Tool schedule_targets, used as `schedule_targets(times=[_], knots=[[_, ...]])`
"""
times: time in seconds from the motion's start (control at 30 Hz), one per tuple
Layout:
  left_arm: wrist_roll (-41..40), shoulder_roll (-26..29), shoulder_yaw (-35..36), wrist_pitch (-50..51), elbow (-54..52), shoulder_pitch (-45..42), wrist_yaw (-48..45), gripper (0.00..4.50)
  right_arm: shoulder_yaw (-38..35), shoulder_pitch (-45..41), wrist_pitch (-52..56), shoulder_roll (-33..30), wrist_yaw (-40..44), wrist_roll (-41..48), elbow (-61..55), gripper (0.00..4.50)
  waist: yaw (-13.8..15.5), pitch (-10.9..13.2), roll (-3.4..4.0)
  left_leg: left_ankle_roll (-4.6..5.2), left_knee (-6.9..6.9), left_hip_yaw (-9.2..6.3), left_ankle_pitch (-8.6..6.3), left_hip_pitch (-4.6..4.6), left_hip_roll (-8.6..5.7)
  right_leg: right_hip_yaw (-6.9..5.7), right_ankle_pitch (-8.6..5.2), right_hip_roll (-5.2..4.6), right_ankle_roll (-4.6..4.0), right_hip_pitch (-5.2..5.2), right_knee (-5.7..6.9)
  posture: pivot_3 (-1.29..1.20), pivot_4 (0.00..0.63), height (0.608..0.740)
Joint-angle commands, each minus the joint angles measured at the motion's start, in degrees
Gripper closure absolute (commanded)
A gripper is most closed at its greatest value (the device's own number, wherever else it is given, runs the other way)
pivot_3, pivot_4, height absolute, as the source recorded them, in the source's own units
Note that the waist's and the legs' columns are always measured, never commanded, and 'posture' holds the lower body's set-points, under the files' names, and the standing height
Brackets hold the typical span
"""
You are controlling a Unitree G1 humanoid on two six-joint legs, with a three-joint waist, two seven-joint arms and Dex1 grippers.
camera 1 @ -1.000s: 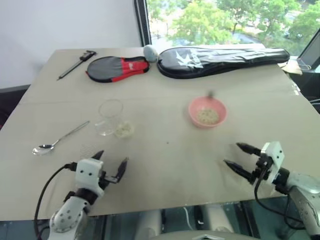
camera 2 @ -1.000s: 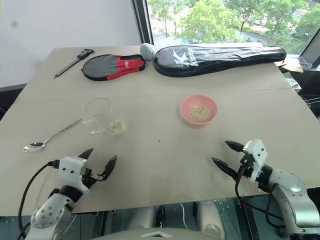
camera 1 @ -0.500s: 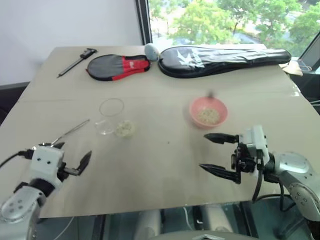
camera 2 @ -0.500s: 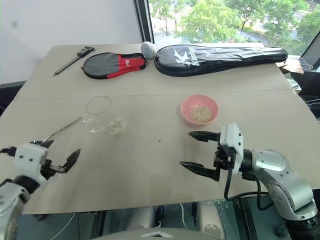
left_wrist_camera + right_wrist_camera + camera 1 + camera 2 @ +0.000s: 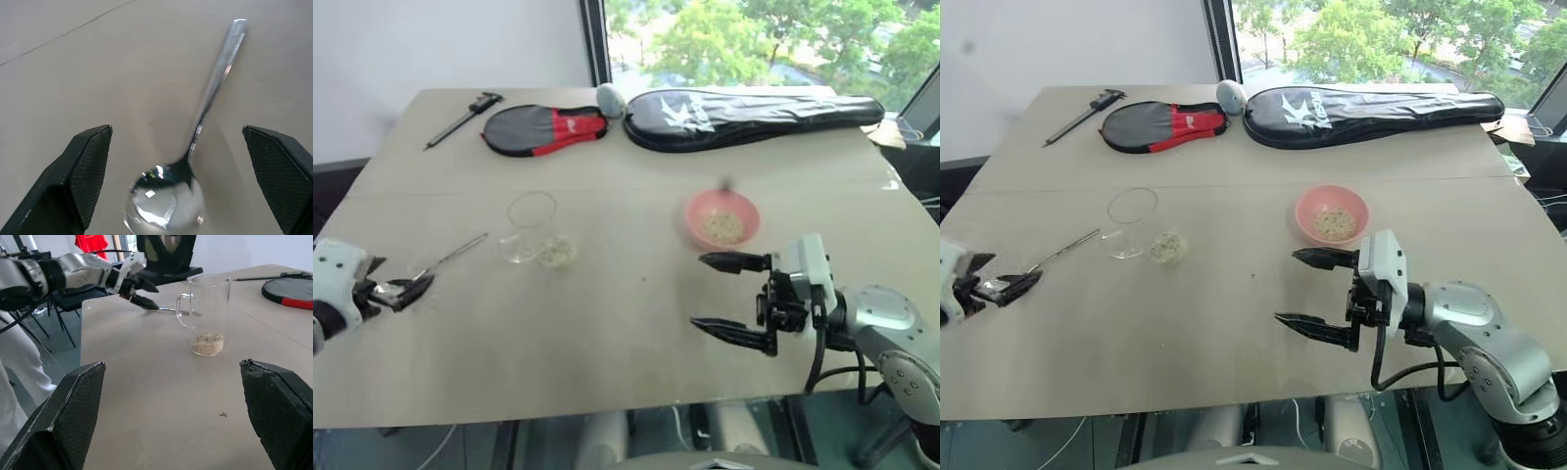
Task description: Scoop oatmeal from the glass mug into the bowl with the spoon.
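The silver spoon [image 5: 445,258] lies on the tan table left of the glass mug [image 5: 530,227]. My left gripper [image 5: 399,280] is open at the table's left edge, with its fingers [image 5: 88,166] on either side of the spoon's bowl [image 5: 164,205]. The mug [image 5: 208,308] stands upright with a little oatmeal [image 5: 208,343] at its bottom. To the right sits the pink bowl [image 5: 689,217], with oatmeal [image 5: 722,227] in it. Just in front of the bowl my right gripper [image 5: 698,292] hangs above the table, open, empty and pointing left.
Along the far edge lie a long black racket bag [image 5: 754,110], a red and black paddle cover [image 5: 543,130], a grey ball [image 5: 608,100] and a dark caliper [image 5: 465,119]. The table's front edge runs well in front of both grippers. Chairs [image 5: 58,313] stand beyond the left side.
My left gripper has swung left from the table's front edge to the spoon's bowl. My right gripper has risen, shifted left and turned to point left. Both stayed open.
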Motion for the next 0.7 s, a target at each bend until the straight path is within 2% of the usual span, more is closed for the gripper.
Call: schedule_targets(times=[0.03,0.2,0.33,0.47,0.6,0.7], knots=[[3.9,1.7,-6.2,-4.6,11.2,-8.6,-5.0,0.0,-0.3,-0.8,-0.2,0.2,-1.1,0.9,-2.4,0.07,0.1,0.0,0.0,0.0,0.0,0.02,0.0,0.01,-0.03,0.02,0.0,-0.01,0.0,0.01,0.01,0.0,0.15,0.74],[10.0,1.4,-14.6,-7.7,26.7,-20.0,-9.7,0.0,-0.6,-0.7,-0.1,0.4,-2.4,1.1,-3.2,0.07,0.5,0.0,0.0,0.0,0.01,0.05,0.0,0.01,-0.06,0.03,0.02,0.0,-0.02,0.01,0.06,0.0,0.15,0.74],[11.9,1.9,-17.0,-7.8,33.8,-22.0,-12.3,1.1,-1.8,-0.1,0.4,-0.4,-3.3,2.1,-4.4,0.0,0.5,-0.1,0.16,0.0,0.01,0.11,0.0,0.07,-0.07,0.09,0.02,-0.01,-0.01,0.01,0.13,0.0,0.15,0.74],[12.5,2.6,-18.0,-9.2,36.6,-21.7,-13.7,2.66,-1.7,-0.1,0.4,-0.9,-3.2,2.2,-4.5,0.0,-0.1,-0.3,0.39,0.01,0.01,0.16,0.01,0.24,-0.05,0.21,-0.01,0.0,0.0,0.01,0.37,0.0,0.15,0.74],[11.8,3.2,-17.5,-10.9,37.6,-18.9,-13.3,4.43,-1.0,-0.9,0.3,-1.3,-2.6,1.9,-3.7,0.0,-1.3,-0.4,0.62,0.01,-0.01,0.26,0.01,0.5,0.06,0.38,-0.09,0.14,0.14,0.08,0.49,0.0,0.15,0.74],[11.1,3.3,-16.4,-12.6,37.7,-16.7,-11.6,4.43,-0.6,-1.5,0.2,-1.4,-1.7,1.7,-2.9,0.0,-2.1,-0.5,0.72,0.01,-0.14,0.38,0.0,0.87,0.15,0.51,-0.16,0.24,0.2,0.26,0.52,0.0,0.15,0.74]])
